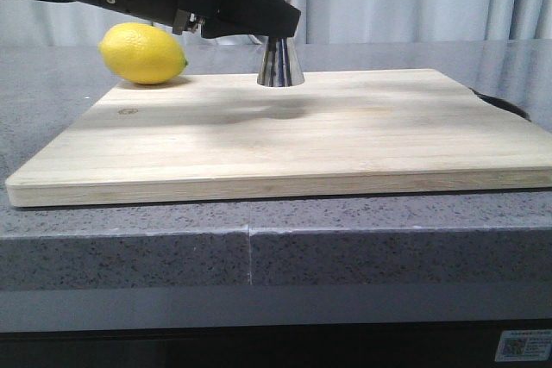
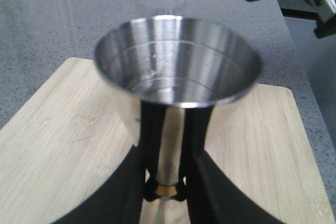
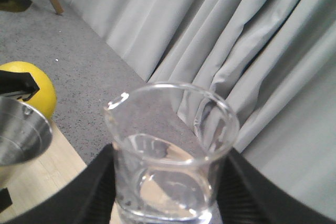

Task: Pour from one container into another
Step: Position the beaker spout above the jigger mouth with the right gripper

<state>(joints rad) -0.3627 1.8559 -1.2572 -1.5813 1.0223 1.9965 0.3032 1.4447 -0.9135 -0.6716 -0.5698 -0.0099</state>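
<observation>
Left claw (image 2: 167, 192) gripping jigger (image 2: 176, 61), right claw (image 3: 168, 192) gripping beaker (image 3: 170, 150)

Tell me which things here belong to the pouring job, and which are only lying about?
Belong: glass beaker, held by the right gripper; steel jigger, held by the left gripper.
Lying about: lemon, wooden board under the jigger.

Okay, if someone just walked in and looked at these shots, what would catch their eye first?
Probably the bright yellow lemon on the grey counter at the far left corner of the wooden cutting board. Next, the shiny steel jigger, gripped at its gold-banded waist by the left tool, and the clear glass beaker gripped by the right tool.
</observation>
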